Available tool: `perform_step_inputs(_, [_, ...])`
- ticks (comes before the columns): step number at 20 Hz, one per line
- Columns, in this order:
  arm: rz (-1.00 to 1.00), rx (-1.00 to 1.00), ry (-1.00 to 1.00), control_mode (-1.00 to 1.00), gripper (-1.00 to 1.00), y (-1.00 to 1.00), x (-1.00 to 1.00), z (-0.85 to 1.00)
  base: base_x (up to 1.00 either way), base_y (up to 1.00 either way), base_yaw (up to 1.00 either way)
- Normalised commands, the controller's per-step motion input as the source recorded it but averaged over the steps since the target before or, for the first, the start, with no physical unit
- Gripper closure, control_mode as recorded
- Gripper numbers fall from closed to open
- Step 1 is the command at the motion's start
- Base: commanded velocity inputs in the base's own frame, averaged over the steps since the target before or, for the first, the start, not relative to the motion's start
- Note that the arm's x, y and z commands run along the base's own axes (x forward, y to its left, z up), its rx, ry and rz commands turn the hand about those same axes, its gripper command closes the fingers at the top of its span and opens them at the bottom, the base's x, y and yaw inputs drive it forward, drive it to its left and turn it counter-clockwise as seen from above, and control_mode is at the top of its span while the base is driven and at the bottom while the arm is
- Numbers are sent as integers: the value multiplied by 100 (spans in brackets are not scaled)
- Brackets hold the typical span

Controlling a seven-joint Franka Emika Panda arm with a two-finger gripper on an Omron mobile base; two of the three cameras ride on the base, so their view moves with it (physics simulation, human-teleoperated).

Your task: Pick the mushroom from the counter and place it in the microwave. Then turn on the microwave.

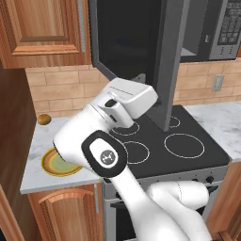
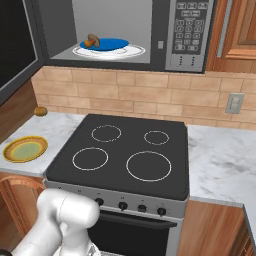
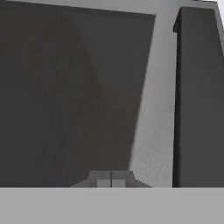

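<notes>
The mushroom [image 2: 91,40] lies on the blue plate [image 2: 112,44] inside the microwave [image 2: 192,35], upper left of the right base view. The door [image 1: 136,52] hangs open, its dark glass close in front of the gripper [image 3: 112,179], handle [image 3: 199,96] at the frame's right. The fingertips sit together, holding nothing. Judgement: the next move turns on pushing this door shut.

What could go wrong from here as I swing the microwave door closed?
1. The mushroom sits at the blue plate's left edge, so a hard slam might roll it off.
2. The shut pincer is close against the door beside the black handle; it could slip off the glass while pushing.
3. The keypad stays unpressed until the door latches.
</notes>
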Motion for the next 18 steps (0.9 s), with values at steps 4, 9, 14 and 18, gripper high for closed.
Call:
perform_step_inputs(4, [0, 2, -1, -100, 100, -58, 35, 0, 0, 0, 0])
perform_step_inputs(9, [0, 6, 0, -100, 100, -61, 38, 2, 0, 0, 0])
perform_step_inputs(14, [0, 7, 0, -100, 100, -57, 24, 4, 0, 0, 0])
perform_step_inputs(18, [3, 15, 0, -100, 100, -54, 26, 11, 0, 0, 0])
